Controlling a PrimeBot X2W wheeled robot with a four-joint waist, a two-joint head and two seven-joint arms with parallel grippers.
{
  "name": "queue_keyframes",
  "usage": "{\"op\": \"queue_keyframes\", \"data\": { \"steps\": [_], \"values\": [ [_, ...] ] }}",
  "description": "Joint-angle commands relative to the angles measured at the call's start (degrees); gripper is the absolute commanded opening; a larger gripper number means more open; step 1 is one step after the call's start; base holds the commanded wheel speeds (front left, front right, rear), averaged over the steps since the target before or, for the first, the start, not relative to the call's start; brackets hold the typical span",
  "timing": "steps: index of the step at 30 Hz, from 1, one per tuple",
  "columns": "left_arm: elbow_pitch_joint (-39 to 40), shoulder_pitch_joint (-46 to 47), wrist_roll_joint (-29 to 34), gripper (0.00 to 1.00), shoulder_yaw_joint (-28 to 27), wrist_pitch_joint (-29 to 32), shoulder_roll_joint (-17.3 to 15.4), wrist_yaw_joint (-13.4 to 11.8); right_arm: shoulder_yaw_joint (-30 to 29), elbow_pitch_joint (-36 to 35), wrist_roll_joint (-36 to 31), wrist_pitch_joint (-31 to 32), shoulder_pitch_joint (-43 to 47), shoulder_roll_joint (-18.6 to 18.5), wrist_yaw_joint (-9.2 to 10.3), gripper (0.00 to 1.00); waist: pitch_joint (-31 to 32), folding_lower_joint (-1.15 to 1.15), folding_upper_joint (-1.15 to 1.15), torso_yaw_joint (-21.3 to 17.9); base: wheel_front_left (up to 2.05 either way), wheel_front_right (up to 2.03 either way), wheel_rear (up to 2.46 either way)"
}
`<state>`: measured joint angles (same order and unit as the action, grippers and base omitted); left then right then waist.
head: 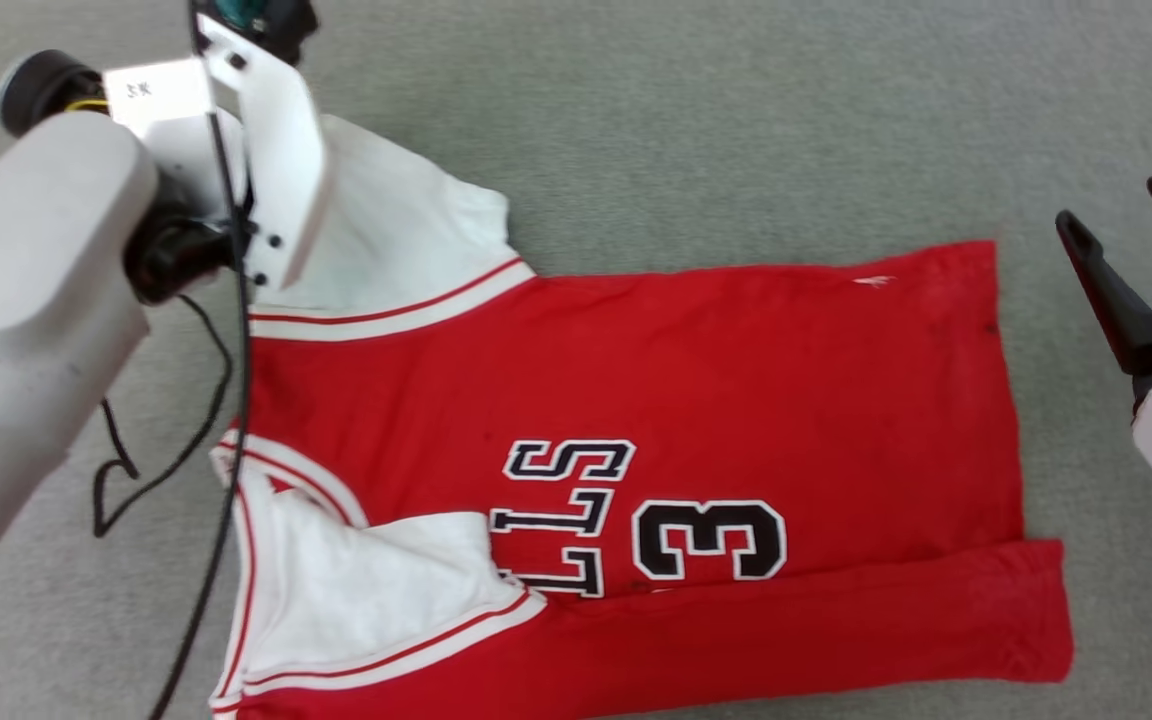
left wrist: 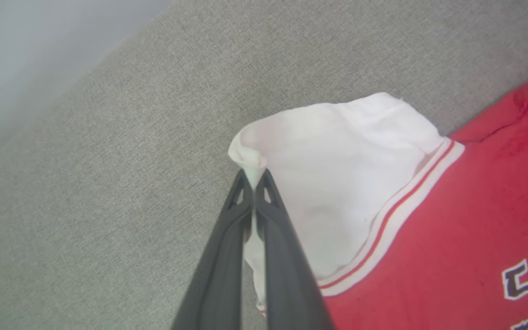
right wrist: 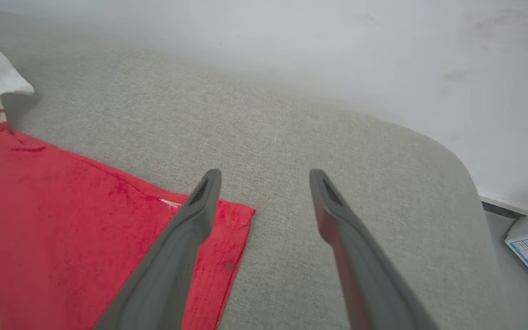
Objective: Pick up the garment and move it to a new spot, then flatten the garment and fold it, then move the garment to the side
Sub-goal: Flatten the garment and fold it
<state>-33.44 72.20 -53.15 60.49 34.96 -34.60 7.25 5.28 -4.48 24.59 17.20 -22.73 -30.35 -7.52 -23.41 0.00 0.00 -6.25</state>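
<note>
Left fingers (left wrist: 250, 206), wrist view, clamp the garment (left wrist: 337, 183) by a sleeve; right fingers (right wrist: 200, 211) stand apart.

Perhaps a lab: grey cloth-covered surface (head: 736, 120)

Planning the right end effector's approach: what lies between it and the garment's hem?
Nothing but bare grey surface, seen in the head view, separates the open right end effector from the garment.

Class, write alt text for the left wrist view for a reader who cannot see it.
The left gripper, jaws shut, pinches the edge of a white sleeve of a red shirt. The shirt lies on a grey fabric surface.
</note>
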Motion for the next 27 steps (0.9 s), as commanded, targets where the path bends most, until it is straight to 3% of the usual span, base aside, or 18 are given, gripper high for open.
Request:
{"op": "queue_keyframes", "data": {
  "steps": [1, 6, 7, 11, 18, 26, 27],
  "values": [
    [0.98, -0.82, 0.37, 0.00, 0.65, -0.85, 0.34, 0.08, 1.80, 0.90, 1.84, 3.98, -2.38, -2.09, 0.06, 1.00, 0.94, 0.00, 0.00, 1.82, 0.00, 0.00, 0.00],
    [3.64, -0.94, 0.71, 0.00, 1.83, -2.43, 0.74, 0.11, 7.23, 4.93, 7.27, 18.72, -7.65, -7.46, 0.06, 1.00, 0.49, 0.00, 0.00, 4.02, 0.00, 0.00, 0.00],
    [5.02, -0.32, 0.77, 0.00, 2.24, -3.22, 0.89, 0.12, 10.20, 7.40, 9.82, 25.46, -10.85, -9.09, 0.06, 1.00, -0.14, 0.00, 0.00, 5.09, 0.00, 0.00, 0.00],
    [6.54, 0.70, 1.00, 0.00, 2.73, -4.24, 1.12, 0.13, 13.88, 11.05, 10.99, 31.42, -14.75, -10.27, 0.06, 1.00, -1.19, 0.00, 0.00, 6.33, 0.00, 0.00, 0.00],
    [7.80, 2.04, 1.47, 0.00, 3.49, -5.80, 1.69, 0.14, 19.35, 18.86, 10.25, 32.79, -17.83, -8.68, 0.06, 1.00, -3.22, 0.00, 0.00, 8.14, 0.00, 0.00, 0.00],
    [7.37, 2.42, 0.60, 0.00, 4.94, -7.48, 1.43, 0.15, 25.42, 27.44, 12.41, 28.10, -16.86, -5.97, 0.05, 1.00, -3.87, 0.00, 0.00, 8.75, 0.00, 0.00, 0.00],
    [7.19, 2.31, 0.50, 0.00, 5.13, -7.63, 1.21, 0.14, 25.92, 27.81, 12.63, 26.95, -17.24, -5.99, 0.05, 0.38, -3.67, 0.00, 0.00, 8.66, 0.00, 0.00, 0.00]
  ]
}}
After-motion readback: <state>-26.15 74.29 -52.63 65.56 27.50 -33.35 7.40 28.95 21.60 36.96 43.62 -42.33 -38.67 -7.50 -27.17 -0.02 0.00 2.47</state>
